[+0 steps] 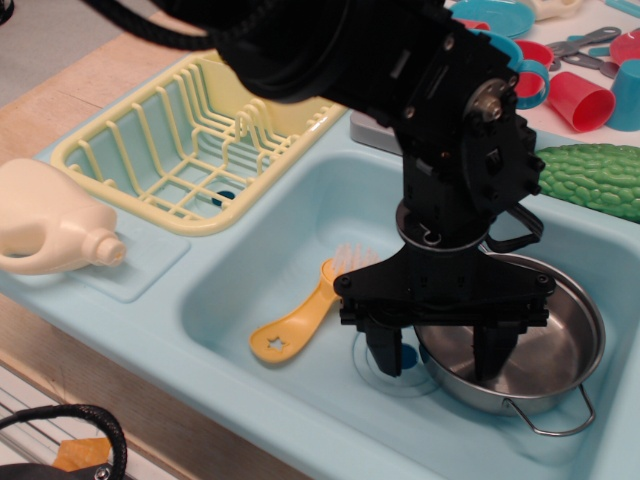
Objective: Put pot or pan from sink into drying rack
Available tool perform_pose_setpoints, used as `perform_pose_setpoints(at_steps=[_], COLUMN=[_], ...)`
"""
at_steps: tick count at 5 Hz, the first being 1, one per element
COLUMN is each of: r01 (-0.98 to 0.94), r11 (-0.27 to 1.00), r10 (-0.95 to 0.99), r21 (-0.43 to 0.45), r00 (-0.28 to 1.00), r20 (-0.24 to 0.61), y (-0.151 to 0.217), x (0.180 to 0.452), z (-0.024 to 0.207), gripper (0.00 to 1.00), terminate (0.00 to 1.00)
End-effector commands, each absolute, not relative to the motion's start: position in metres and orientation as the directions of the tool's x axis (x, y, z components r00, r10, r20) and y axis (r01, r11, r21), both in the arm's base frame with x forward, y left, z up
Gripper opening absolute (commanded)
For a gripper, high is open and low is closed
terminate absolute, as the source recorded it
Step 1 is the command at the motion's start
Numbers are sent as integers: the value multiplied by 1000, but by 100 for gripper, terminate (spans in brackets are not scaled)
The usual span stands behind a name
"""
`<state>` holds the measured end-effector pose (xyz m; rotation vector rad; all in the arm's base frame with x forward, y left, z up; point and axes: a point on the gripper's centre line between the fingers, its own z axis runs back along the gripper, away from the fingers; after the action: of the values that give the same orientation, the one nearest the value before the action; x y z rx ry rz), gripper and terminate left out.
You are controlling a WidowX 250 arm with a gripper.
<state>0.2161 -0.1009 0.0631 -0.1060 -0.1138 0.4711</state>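
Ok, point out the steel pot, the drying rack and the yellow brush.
steel pot (560, 345), camera view, inner wall on the right.
drying rack (120, 158), camera view, near rim bar.
yellow brush (292, 328), camera view, middle of handle.

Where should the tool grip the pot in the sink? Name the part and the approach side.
Grip the pot's near-left rim wall, coming straight down from above. The pot sits upright and open in the sink, so its thin rim is exposed to a pinch with one finger inside and one outside. The tool already straddles that rim this way. The wire handle looks too thin for a sure hold.
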Motion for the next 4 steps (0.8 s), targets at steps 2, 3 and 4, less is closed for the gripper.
perform_pose_setpoints(at_steps=[2, 3, 4], r01=[-448, -480, -523], r11=[883, 868, 840], r10=[462, 492, 541], r21=[-142, -128, -145], r00=[882, 867, 830], r20=[94, 80, 139], y=[-101, -100, -93], x=[217, 210, 200], z=[66, 73, 86], gripper=[0, 0, 0], terminate=[0, 0, 0])
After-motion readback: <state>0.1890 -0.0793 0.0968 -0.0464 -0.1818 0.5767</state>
